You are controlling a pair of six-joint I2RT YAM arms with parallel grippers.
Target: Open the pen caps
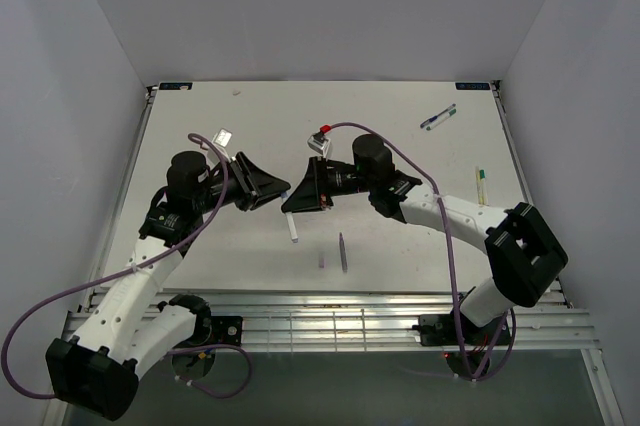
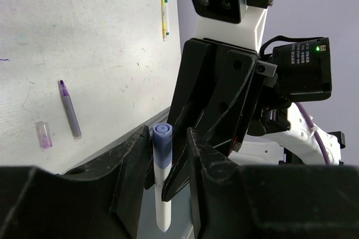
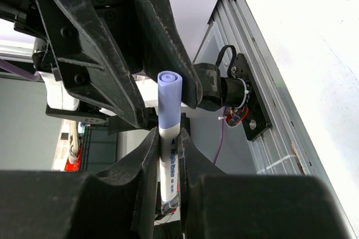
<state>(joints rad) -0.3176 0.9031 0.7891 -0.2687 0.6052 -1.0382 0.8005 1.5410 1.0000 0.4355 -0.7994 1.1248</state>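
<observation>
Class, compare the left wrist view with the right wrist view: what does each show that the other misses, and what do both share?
Left wrist only: an uncapped purple pen lying on the table, with a loose purple cap beside it. Right wrist only: the printed lettering on the held pen, its white barrel clamped in the right gripper. Both: that pen's bluish-purple cap standing upright between the left gripper fingers, which flank it without clearly touching.

A robotics lab cell: white-walled table (image 1: 300, 111) with left arm (image 1: 130, 298) and right arm (image 1: 442, 212) bolted on.
</observation>
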